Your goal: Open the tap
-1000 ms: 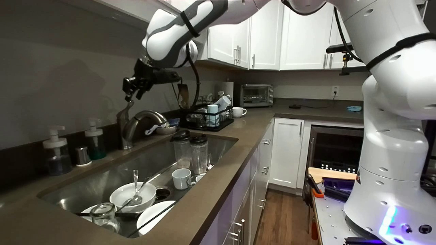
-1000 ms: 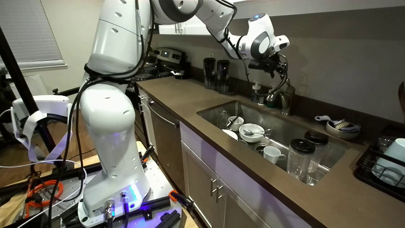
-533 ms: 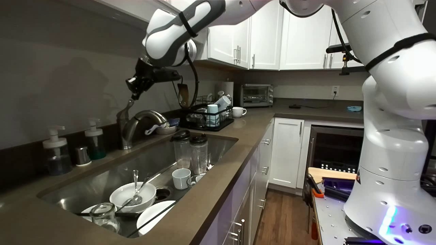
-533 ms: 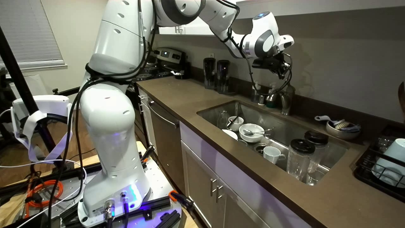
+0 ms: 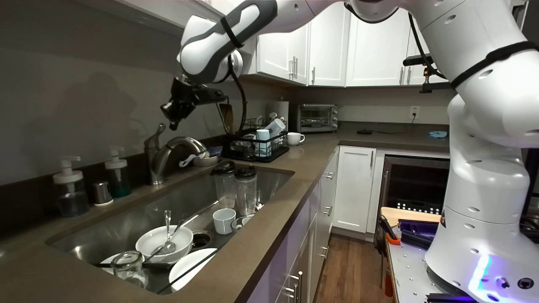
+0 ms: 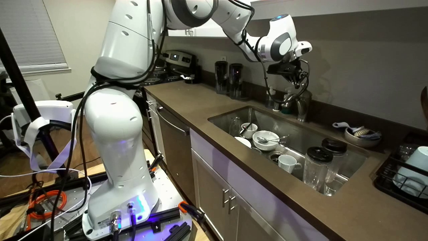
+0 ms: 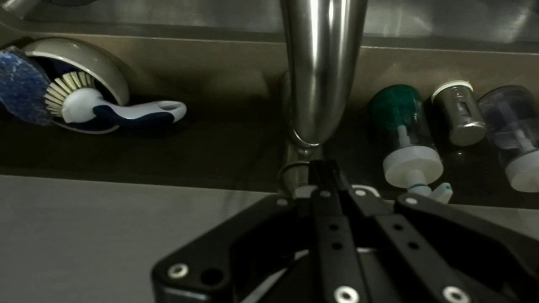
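Observation:
The brushed-metal tap stands behind the sink, its arched spout reaching over the basin and its lever handle pointing up at the back. In the other views its thick body is partly covered by a cable, and the shiny spout runs down from the top edge. My gripper hangs just above the tap, to one side of the lever's tip, with a small gap visible between them. In the wrist view the fingertips of the gripper meet with nothing seen between them, covering part of the tap's rear.
Soap pumps and a small metal cup stand beside the tap. A bowl with a brush is on its opposite side. Dishes, including a white bowl, and two lidded clear bottles are in the sink.
The jaws have gone from open, over the lever's tip, to shut. The gripper has since moved off the lever toward the spout side. The lever looks much the same.

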`<act>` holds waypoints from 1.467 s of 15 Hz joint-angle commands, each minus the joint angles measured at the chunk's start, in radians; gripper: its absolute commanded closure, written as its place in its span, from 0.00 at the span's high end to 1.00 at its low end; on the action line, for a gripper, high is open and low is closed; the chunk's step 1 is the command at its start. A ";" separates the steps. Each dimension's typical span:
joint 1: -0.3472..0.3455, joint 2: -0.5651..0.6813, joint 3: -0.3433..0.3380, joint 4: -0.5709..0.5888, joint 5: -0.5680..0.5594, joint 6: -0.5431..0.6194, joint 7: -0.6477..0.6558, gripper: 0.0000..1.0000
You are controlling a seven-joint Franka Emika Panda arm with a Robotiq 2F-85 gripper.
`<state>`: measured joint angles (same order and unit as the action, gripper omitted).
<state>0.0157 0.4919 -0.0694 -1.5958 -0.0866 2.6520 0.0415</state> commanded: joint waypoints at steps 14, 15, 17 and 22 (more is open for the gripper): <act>-0.001 0.134 -0.007 0.194 -0.002 -0.059 0.009 0.03; 0.001 0.139 -0.012 0.201 -0.006 -0.070 0.013 0.02; -0.003 0.149 -0.014 0.216 -0.003 -0.086 0.011 0.03; -0.004 0.180 -0.023 0.255 0.002 -0.065 0.025 0.03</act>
<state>0.0155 0.6416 -0.0923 -1.3943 -0.0830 2.5961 0.0450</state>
